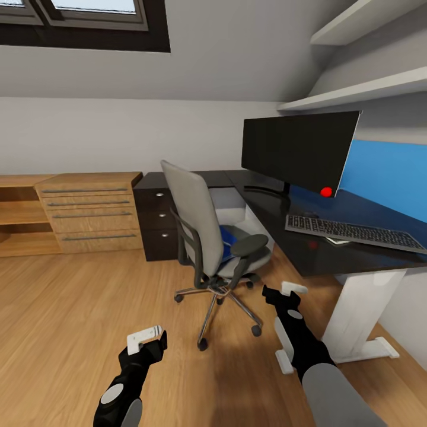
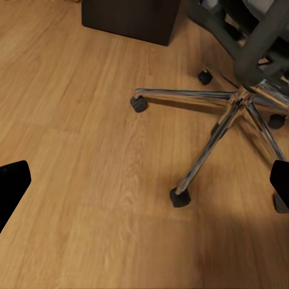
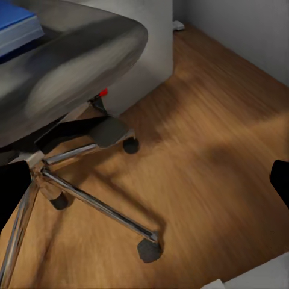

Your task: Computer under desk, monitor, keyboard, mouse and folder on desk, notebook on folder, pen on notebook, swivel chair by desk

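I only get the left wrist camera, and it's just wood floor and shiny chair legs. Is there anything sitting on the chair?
Observer: Yes, a blue folder lies on the seat of the swivel chair.
Operator: Ooh! And where's the desk to put it on?
Observer: The desk is right beside the chair, ahead on the robot's right, and the monitor and keyboard are on it.
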